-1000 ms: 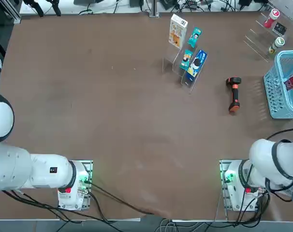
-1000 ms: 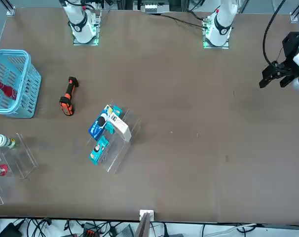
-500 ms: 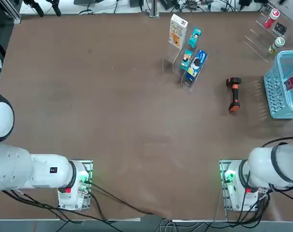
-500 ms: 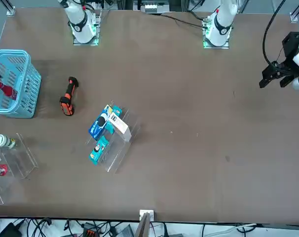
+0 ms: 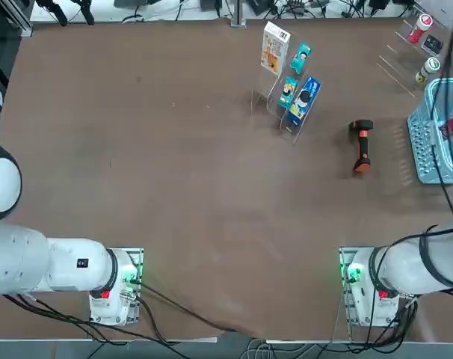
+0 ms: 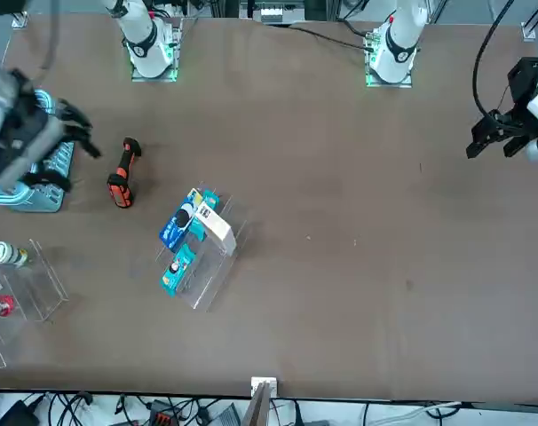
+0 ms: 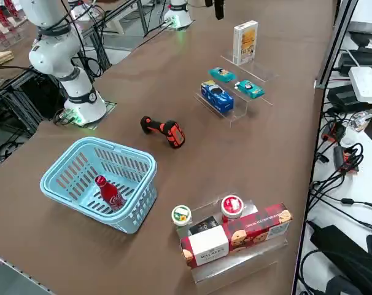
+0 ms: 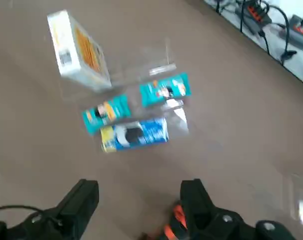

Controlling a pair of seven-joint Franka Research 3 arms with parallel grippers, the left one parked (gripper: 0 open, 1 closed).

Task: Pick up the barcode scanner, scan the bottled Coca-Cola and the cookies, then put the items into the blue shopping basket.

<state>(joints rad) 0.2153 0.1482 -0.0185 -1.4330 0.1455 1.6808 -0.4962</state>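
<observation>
Front view shows the right gripper [image 6: 72, 146], wide and empty, over the basket [image 6: 51, 191]; only the right side view fully bares the red-labelled Coca-Cola [image 7: 110, 193] inside. Scanner [image 7: 164, 130] lies on the surface [image 7: 235, 163].

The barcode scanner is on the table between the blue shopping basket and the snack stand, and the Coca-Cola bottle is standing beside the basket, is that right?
Not quite: the Coca-Cola bottle is inside the blue shopping basket, as the right side view shows. The rest is right.
</observation>
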